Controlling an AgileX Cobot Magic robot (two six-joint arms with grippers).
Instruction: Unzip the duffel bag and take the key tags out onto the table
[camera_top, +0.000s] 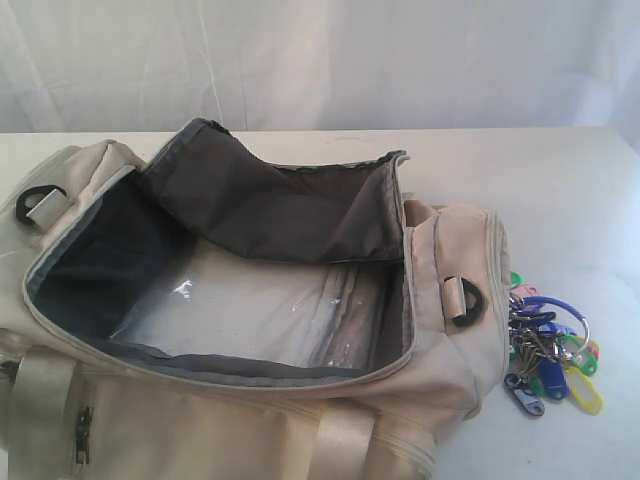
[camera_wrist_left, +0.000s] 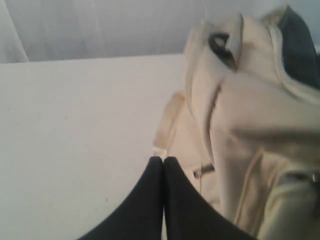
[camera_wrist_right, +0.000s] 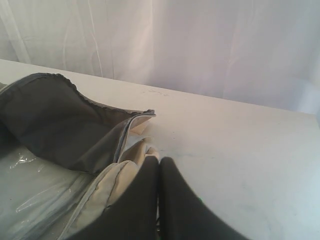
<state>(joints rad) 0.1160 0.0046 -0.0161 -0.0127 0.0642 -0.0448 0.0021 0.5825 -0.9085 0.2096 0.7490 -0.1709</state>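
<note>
— What is the setting?
— A white table (camera_top: 570, 190) with a pale curtain (camera_top: 320, 60) hung behind it.

— Where is the bag?
— The bag (camera_top: 440, 375) lies on the table, filling the left and middle of the exterior view, and it is unzipped. Its flap (camera_top: 290, 205) stands up at the far side with the dark lining showing. A clear plastic sheet (camera_top: 260, 310) lies across the bottom inside.

— And the tags?
— The tags (camera_top: 548, 350) are outside, on the table just beside the bag's right end, near the black D-ring (camera_top: 468, 300) there. Whether they touch the fabric I cannot tell.

— What about the arms?
— Neither shows in the exterior view. In the left wrist view, the left gripper (camera_wrist_left: 163, 161) points almost level over the table close by the bag's left end, near a pale strap (camera_wrist_left: 167, 125). Its black jaws are nearly shut, most likely on something thin.

— And the right one?
— The right gripper (camera_wrist_right: 159, 161) is closed tight and holds nothing. It is angled toward the far side of the table. Its tips are high in the air, well clear of the bag.
</note>
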